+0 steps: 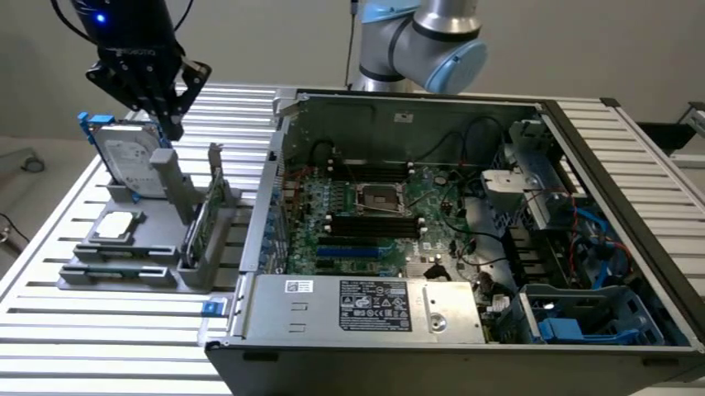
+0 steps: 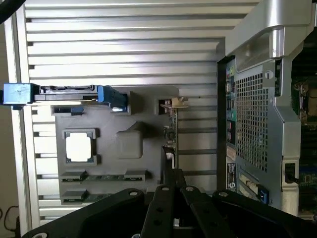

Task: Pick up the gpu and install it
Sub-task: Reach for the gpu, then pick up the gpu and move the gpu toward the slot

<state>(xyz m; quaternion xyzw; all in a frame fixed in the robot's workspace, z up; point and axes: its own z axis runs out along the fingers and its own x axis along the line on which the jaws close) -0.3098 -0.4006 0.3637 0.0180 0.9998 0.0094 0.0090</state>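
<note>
At the arm's tip, noted black two-fingered claw (image 1: pixel 173 125) closed right up, with nothing in its grip. Found hovering above the grey moulded parts holder (image 1: pixel 121 274), apparently clear of everything on it. Just below and beside, located the gpu (image 1: pixel 205 221), a thin green circuit card with a silver bracket at one end, standing on edge in its holder slot, untouched. Alongside it, recorded silver hard drive with blue side rails (image 1: pixel 127 161) upright, and small square silver processor chip (image 1: pixel 119 224) lying flat. Further off, towards the exterior view's right, inspected open black computer case (image 1: pixel 622 181) on the slatted metal table (image 1: pixel 55 330); saw no card seated on green motherboard (image 1: pixel 375 216). Judged task barely begun: pick-up not yet made, carrying and installation both outstanding.
</note>
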